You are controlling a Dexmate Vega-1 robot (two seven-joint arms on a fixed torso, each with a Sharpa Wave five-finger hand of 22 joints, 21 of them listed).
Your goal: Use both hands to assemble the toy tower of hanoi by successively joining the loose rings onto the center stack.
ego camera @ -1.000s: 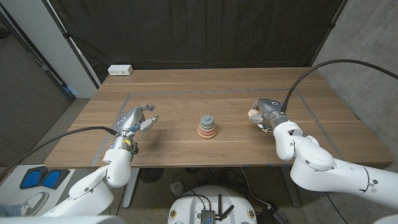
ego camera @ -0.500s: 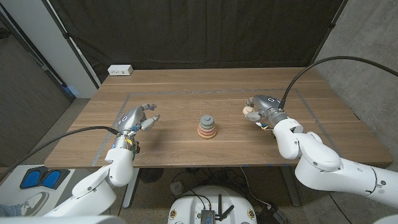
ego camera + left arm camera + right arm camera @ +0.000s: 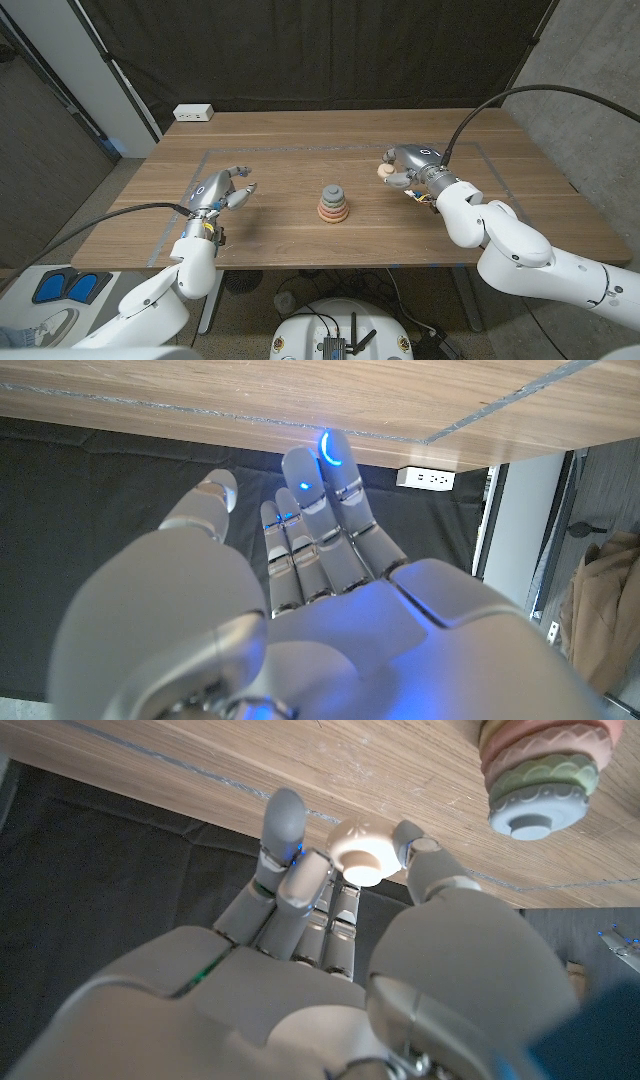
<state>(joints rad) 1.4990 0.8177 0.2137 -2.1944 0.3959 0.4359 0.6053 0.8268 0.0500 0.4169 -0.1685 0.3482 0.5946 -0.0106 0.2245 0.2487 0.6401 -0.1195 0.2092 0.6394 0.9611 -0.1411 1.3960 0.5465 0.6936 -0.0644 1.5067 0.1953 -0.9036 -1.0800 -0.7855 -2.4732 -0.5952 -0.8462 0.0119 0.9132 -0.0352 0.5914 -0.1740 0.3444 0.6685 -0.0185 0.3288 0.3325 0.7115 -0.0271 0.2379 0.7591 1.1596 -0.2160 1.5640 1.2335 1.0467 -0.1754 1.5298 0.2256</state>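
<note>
While the left hand [image 3: 222, 188] waits open-fingered, the right hand [image 3: 405, 165] pinches a cream piece [image 3: 359, 853].

Ring stack [image 3: 334, 204] near worktop [image 3: 300, 150] middle, toward front edge. Left robot hand [image 3: 222, 189] well left of stack, over worktop, fingers toward stack, holding nothing. Right robot hand [image 3: 408, 165] right of stack and slightly behind it, nearer than left one. Small ring [image 3: 384, 171] pinched at right hand's fingertips, on side facing stack. Power strip [image 3: 193, 113] at back left corner, far behind stack.
</note>
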